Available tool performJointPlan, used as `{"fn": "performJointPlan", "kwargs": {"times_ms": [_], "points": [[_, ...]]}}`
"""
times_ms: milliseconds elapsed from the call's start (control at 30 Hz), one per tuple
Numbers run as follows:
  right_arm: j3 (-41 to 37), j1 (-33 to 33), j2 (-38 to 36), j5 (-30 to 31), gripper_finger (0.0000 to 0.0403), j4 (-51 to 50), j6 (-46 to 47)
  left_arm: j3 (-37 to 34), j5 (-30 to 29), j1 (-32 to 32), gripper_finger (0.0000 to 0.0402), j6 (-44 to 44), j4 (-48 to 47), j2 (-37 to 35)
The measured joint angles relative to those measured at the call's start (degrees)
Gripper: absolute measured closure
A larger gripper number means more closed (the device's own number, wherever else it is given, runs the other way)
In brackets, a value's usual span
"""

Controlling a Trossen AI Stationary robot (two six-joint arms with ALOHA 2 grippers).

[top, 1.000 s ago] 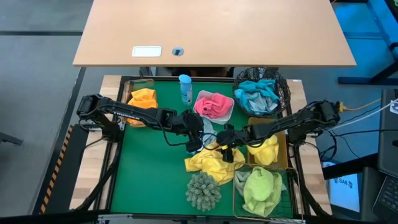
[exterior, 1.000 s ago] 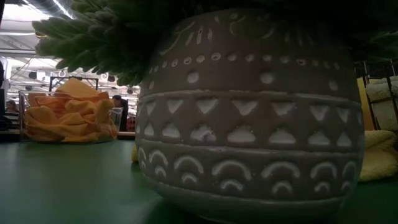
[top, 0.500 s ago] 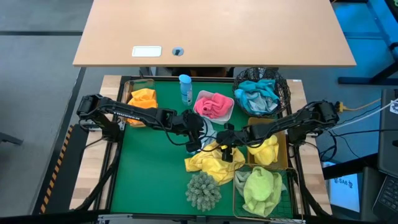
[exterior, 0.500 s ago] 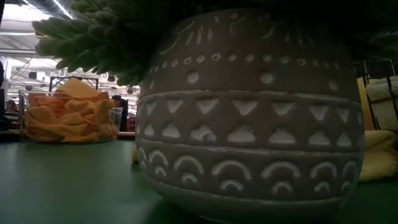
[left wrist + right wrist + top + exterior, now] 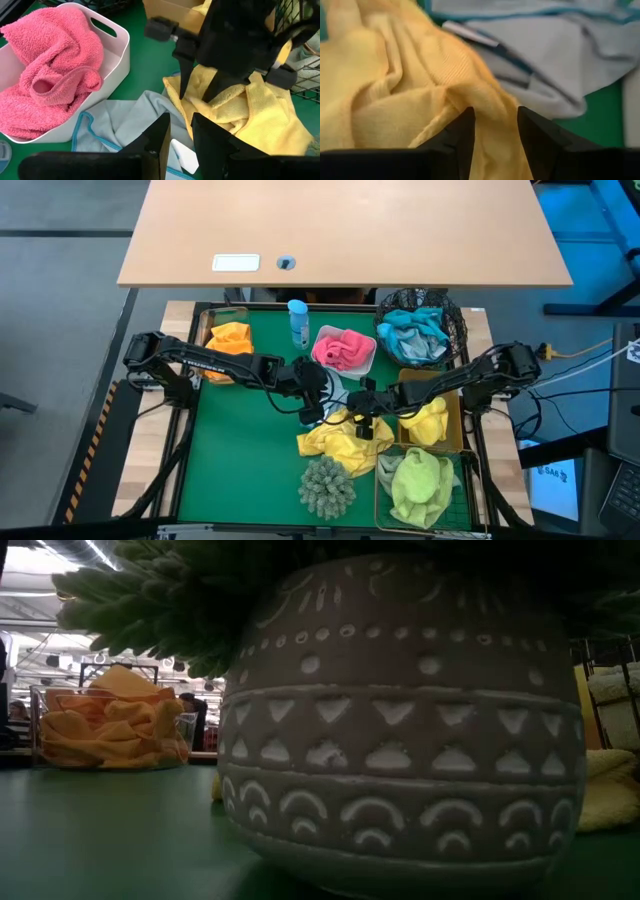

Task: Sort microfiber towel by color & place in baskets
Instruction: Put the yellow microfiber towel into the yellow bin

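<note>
Yellow fuzzy microfiber towel (image 5: 335, 442) on green bench (image 5: 240, 460), mid-way. Right gripper (image 5: 492, 131) low over it, jaws a little apart, nothing held. Left gripper (image 5: 180, 131) well above pale grey cloth (image 5: 125, 125), jaws slightly apart, empty.

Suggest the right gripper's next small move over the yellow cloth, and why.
Probably lower a little and close. The right gripper is open, its fingers straddling a fold of the loose yellow cloth on the mat, not yet pinching it.
</note>
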Motion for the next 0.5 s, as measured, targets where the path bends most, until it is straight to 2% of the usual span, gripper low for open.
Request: {"fn": "performJointPlan", "kwargs": {"times_ms": [200,300,367,500], "points": [[0.00,0.00,2.36,-0.35,0.0256,0.44,0.29,0.00,-0.04,0.00,0.0324,0.00,-0.01,0.00],[0.00,0.00,2.39,-1.62,0.0270,0.46,0.31,0.00,-0.04,0.00,0.0324,0.00,-0.01,0.00],[0.00,0.02,2.39,-3.23,0.0295,0.61,0.39,0.00,-0.02,0.00,0.0324,0.00,-0.01,0.00],[0.00,0.02,2.38,-5.27,0.0379,0.72,0.38,0.00,-0.02,0.00,0.0324,-0.02,-0.01,0.00]]}}
